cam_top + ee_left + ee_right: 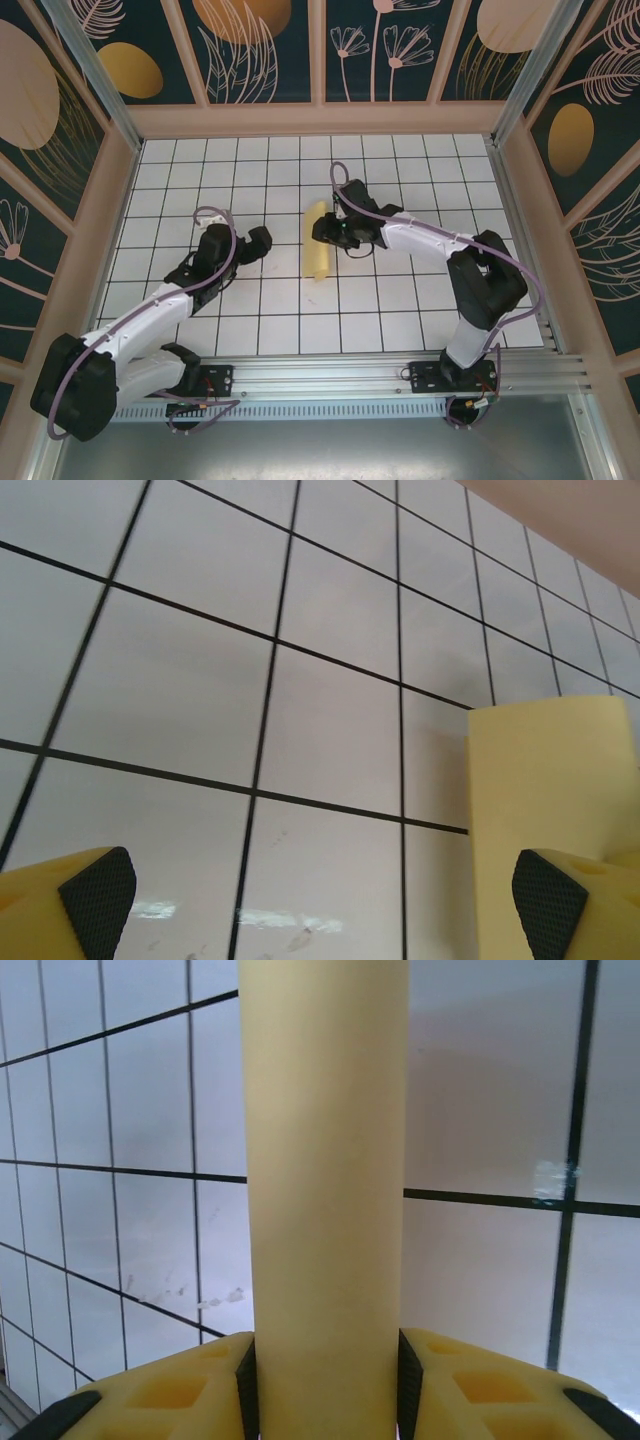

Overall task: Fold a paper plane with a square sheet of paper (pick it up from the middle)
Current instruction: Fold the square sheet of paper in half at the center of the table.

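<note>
Right tool (325,1385) clamps a slim, smooth pale-yellow folded paper strip (325,1160); left tool (325,895) gapes wide, the strip just to its right.

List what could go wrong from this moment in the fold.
1. The right gripper pinches the folded yellow paper across its width; squeezing harder may buckle it or add a stray crease.
2. The left gripper stands open beside the paper, not holding it, so lifting could let the free end droop or unfold.
</note>
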